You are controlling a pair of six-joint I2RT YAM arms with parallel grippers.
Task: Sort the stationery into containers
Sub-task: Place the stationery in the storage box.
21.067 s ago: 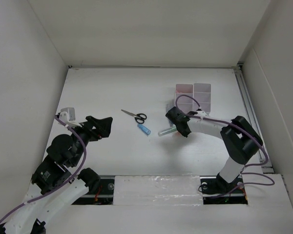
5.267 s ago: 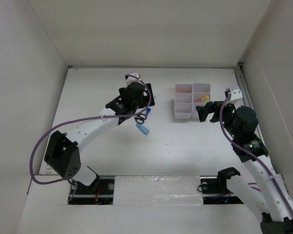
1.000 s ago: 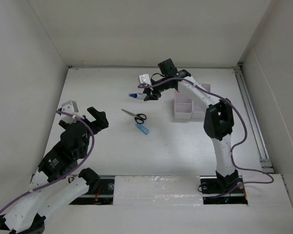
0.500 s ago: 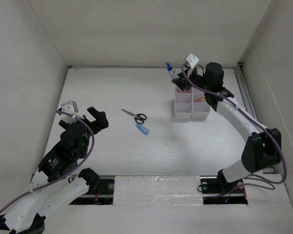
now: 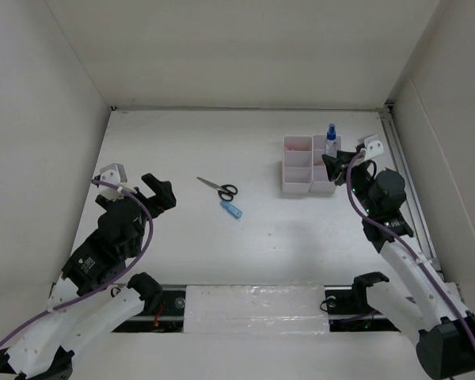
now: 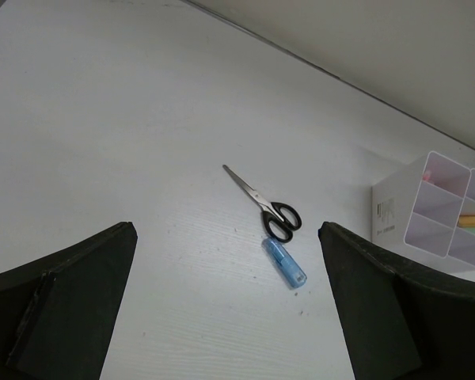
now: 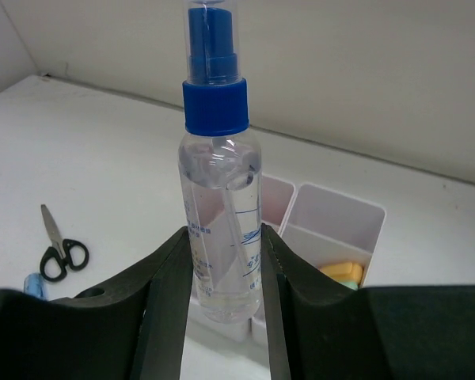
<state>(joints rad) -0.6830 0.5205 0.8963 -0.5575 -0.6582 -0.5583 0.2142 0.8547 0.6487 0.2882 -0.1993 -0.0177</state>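
My right gripper point(image 5: 333, 161) is shut on a clear bottle point(image 5: 330, 139) with a blue cap, held upright by the right column of the white organiser point(image 5: 296, 188). In the right wrist view the bottle point(image 7: 220, 186) stands between the gripper's point(image 7: 226, 261) black fingers, and the organiser point(image 7: 336, 212) lies behind it with orange and green markers point(image 7: 344, 274) in one compartment. Black-handled scissors point(image 5: 218, 188) and a short blue tube point(image 5: 233, 209) lie mid-table. The left wrist view shows the scissors point(image 6: 267, 211) and tube point(image 6: 284, 263) ahead of my left gripper point(image 6: 226, 237), which is open and holds nothing.
White walls close in the table on the left, back and right. A metal rail point(image 5: 402, 170) runs along the right edge next to the organiser. My left gripper point(image 5: 155, 192) hovers over the left part of the table, well away from the scissors.
The right arm has swung the bottle from left of the organiser, round its back, to its right side. The left arm has shifted a little and turned its gripper.
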